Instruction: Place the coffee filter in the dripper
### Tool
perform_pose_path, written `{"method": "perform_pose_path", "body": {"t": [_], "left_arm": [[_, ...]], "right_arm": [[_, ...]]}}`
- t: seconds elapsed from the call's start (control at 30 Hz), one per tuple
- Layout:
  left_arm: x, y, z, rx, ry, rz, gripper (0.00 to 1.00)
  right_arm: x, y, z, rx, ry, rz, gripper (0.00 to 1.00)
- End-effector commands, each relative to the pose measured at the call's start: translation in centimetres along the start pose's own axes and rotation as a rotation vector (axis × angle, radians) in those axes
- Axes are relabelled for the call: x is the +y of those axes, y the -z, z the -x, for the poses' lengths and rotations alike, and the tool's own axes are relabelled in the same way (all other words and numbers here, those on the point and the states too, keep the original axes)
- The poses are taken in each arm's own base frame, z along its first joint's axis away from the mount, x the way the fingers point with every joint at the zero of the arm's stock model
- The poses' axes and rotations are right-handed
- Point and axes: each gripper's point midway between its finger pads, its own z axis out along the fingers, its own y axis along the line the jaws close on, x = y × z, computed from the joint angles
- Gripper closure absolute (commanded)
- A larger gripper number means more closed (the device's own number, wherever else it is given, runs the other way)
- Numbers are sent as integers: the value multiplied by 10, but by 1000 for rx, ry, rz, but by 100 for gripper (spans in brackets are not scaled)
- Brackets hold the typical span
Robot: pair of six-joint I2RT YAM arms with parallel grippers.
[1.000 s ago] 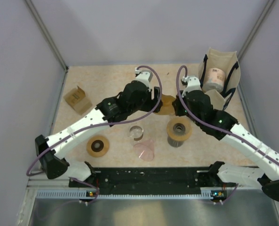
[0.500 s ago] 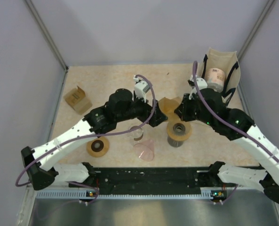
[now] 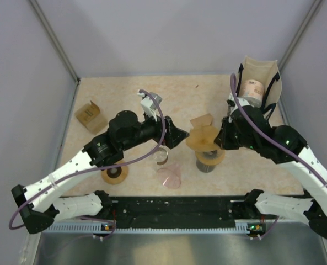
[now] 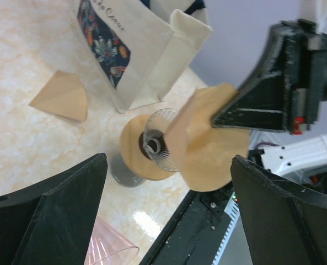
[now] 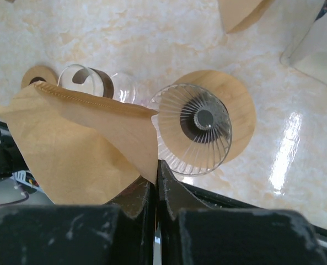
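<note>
A brown paper coffee filter, part-opened into a cone, hangs pinched at its edge in my shut right gripper, just above and left of the dripper. The dripper is clear ribbed glass with a wooden collar on a dark stand. In the right wrist view the filter is left of the dripper, and the gripper is clamped on its corner. My left gripper is open and empty, just left of the filter. In the left wrist view it faces the filter and the dripper.
A second folded filter lies on the table behind the dripper. A cream tote bag stands at the back right. A clear glass, a pink cup on its side, a wooden ring and a small cardboard box are to the left.
The right gripper has carried the filter forward a little way to over the dripper. The left gripper has risen a little and is open.
</note>
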Motion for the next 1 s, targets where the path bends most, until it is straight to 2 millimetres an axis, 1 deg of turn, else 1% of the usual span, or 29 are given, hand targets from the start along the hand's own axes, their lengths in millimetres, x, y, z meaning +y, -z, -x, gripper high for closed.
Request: {"method": "perform_pose_path", "body": {"t": [0.0,0.03,0.07,0.13,0.2,0.4,0.8,0.83,0.97], "left_arm": [[19,-11,1,-35,26,95,1],[22,-16,-3,-23,32,103,1],[31,-18,-3,-31,35,145,1],[41,-24,-6,-25,45,194,1],[46,-27,-9,-15,46,221,1],[47,-36,-14,9,37,216,1],[48,-46,-24,55,27,208,1],[48,-47,-24,57,27,207,1],[49,-49,-27,68,24,204,1]], "right_arm": [[-10,13,-9,9,-25,-26,100],[-12,11,-12,12,-29,-29,100],[-15,11,-14,15,-30,-39,100],[-21,9,-18,14,-34,-62,100],[-24,8,-21,23,-38,-68,100],[-36,-8,-31,63,-48,-117,100],[-42,-35,-35,115,-62,-112,100],[-44,-35,-35,112,-63,-118,99],[-42,-33,-32,105,-67,-113,89]]}}
